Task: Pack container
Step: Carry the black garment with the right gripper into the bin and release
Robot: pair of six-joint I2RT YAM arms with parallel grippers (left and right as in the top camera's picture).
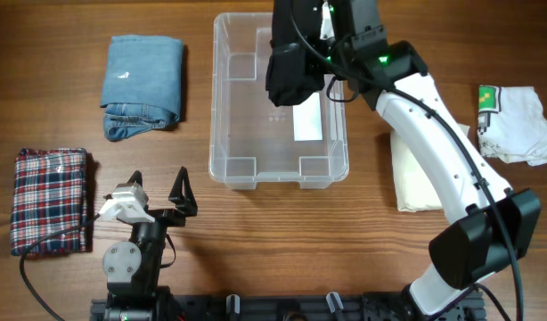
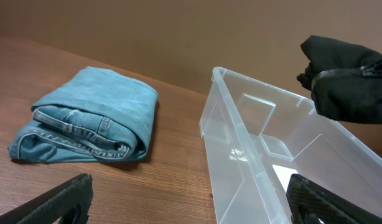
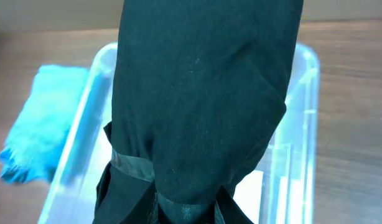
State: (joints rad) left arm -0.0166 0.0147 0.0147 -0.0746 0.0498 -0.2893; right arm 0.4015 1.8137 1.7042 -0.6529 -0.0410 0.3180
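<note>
The clear plastic container (image 1: 229, 134) stands at the table's centre back, with a white label (image 1: 307, 119) on its base. My right gripper (image 1: 311, 62) is shut on a folded black garment (image 1: 293, 71) and holds it above the container's far right part. The black garment (image 3: 203, 93) fills the right wrist view, with the container (image 3: 300, 124) below it. My left gripper (image 1: 158, 192) is open and empty near the front left. In the left wrist view its fingers (image 2: 188, 202) frame bare table and part of the container's left side.
Folded blue jeans (image 1: 142, 85) lie left of the container. A folded plaid cloth (image 1: 49, 201) lies at the front left. A cream folded cloth (image 1: 416, 178) and a crumpled white garment (image 1: 518, 125) lie to the right.
</note>
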